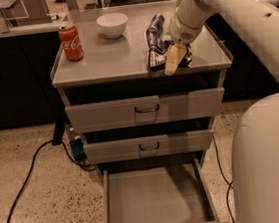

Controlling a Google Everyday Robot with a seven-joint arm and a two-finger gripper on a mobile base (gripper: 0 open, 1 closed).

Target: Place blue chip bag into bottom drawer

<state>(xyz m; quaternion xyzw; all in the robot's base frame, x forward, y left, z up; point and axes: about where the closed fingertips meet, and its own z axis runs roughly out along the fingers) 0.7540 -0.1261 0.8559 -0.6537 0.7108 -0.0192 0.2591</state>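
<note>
The blue chip bag [154, 41] lies on the counter [108, 61], right of centre, stretched from about the middle of the top down towards the front edge. It is a crumpled foil bag, dark blue with shiny silver-white patches that catch the light. At its far end a separate, narrow can lies on its side.

The tool [176, 61] is at the front edge of the counter near the front right corner, right against the near end of the bag. The white arm [202, 3] reaches in from the upper right. I cannot tell how far the tool is open or whether it has hold of the bag.

A red soda can [70, 42] stands upright near the left edge, and a white bowl [112, 24] sits near the back edge, between the can and the bag.

Below the counter, the bottom drawer [157, 202] is pulled out, showing a flat grey floor. The two drawers above it are shut.
</note>
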